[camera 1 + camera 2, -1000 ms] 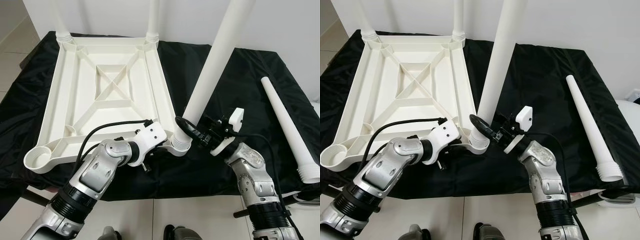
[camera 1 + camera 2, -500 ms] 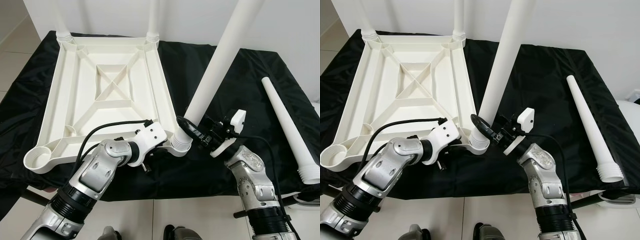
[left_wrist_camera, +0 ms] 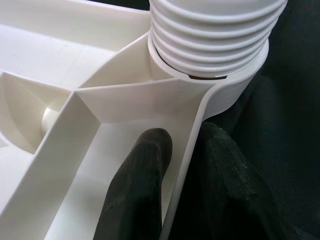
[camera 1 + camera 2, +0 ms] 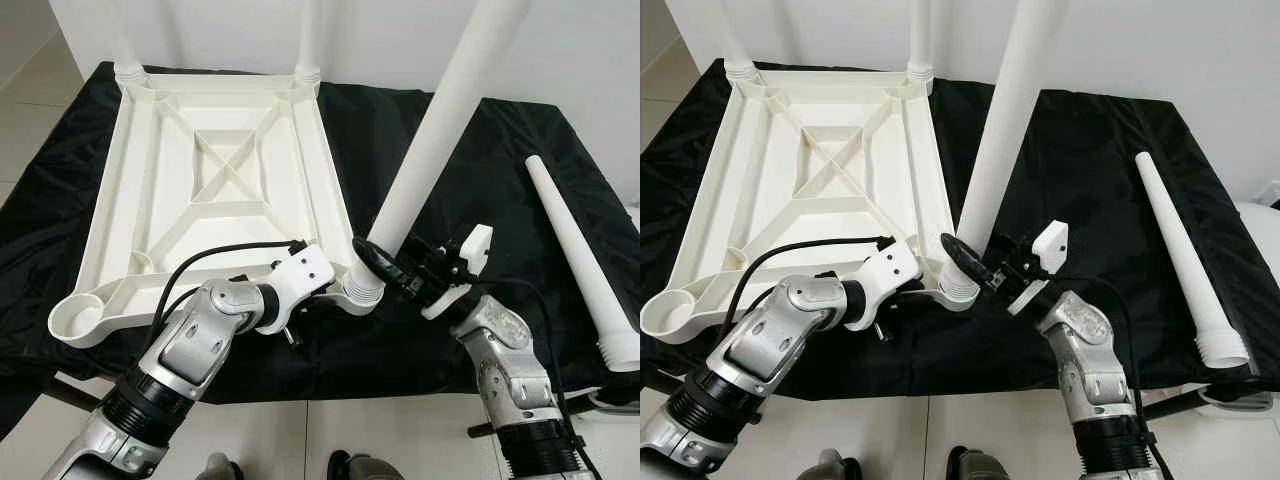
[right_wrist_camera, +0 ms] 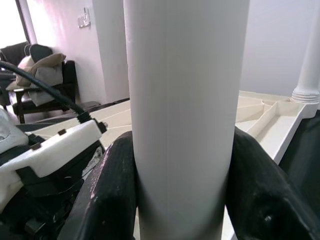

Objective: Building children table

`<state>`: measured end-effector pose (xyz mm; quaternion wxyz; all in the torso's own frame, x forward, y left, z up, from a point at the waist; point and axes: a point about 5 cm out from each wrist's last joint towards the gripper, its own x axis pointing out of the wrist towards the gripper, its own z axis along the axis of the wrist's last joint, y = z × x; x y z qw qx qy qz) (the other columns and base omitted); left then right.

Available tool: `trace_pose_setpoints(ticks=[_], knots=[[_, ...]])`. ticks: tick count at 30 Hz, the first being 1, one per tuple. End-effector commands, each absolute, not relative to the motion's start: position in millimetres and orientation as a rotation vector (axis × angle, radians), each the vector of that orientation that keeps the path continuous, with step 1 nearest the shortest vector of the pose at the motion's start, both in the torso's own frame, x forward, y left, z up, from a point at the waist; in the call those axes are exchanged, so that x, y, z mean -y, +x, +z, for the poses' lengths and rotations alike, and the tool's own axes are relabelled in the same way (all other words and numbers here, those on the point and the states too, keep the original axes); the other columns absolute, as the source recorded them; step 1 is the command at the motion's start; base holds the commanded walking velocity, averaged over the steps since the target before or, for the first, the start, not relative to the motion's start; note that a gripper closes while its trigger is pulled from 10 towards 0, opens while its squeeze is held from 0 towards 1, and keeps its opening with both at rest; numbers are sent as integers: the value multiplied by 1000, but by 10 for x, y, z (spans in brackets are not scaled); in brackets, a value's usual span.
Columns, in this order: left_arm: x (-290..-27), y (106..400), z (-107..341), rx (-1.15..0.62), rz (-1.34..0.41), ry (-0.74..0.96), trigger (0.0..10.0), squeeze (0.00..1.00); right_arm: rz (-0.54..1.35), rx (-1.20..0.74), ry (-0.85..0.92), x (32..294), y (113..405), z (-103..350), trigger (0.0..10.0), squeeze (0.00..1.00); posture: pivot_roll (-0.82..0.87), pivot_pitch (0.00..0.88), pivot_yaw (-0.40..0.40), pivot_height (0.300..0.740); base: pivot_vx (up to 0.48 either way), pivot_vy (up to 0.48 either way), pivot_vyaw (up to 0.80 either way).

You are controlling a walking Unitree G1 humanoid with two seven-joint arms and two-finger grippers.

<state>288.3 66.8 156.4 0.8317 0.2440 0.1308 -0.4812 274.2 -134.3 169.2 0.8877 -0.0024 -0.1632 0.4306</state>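
On black cloth (image 4: 480,150), the ribbed white plastic table frame (image 4: 210,180) lies inverted; left gripper (image 3: 182,165) fingers pinch its rim, right gripper (image 4: 385,262) fingers clasp the smooth tapered leg (image 4: 430,130) at the frame's 5 o'clock corner.

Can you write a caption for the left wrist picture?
Left gripper pinching the tabletop rim beside the threaded leg.

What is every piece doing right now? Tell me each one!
Tabletop: upside down on the black cloth.
Two far legs: standing in their corner sockets.
Third leg: tilted, threaded end sitting in the near corner socket.
Fourth leg: lying loose on the cloth.
Empty corner socket: no leg yet.
Left claw: shut on the tabletop's rim.
Right claw: shut on the third leg.
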Motion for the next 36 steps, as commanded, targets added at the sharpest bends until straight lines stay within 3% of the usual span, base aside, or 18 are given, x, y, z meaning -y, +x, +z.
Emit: trace_pose_setpoints(ticks=[1, 18, 33, 36], knots=[[-592, 2846, 1708, -195, -1041, 517, 10000, 0, 957, 57, -7, 1281, 2611, 1149, 10000, 0, -52, 145, -49, 740, 0, 0, 0], [-587, 2844, 1710, -195, -1046, 521, 10000, 0, 821, 36, 156, 1471, 2637, 1096, 10000, 0, -55, 139, -47, 740, 0, 0, 0], [-564, 2843, 1711, -193, -1054, 521, 10000, 0, 875, 4, 88, 1432, 2650, 1050, 10000, 0, -58, 132, -47, 740, 0, 0, 0], [-556, 2841, 1710, -191, -1054, 520, 10000, 0, 916, -5, 52, 1369, 2759, 1109, 10000, 0, -54, 127, -50, 740, 0, 0, 0]])
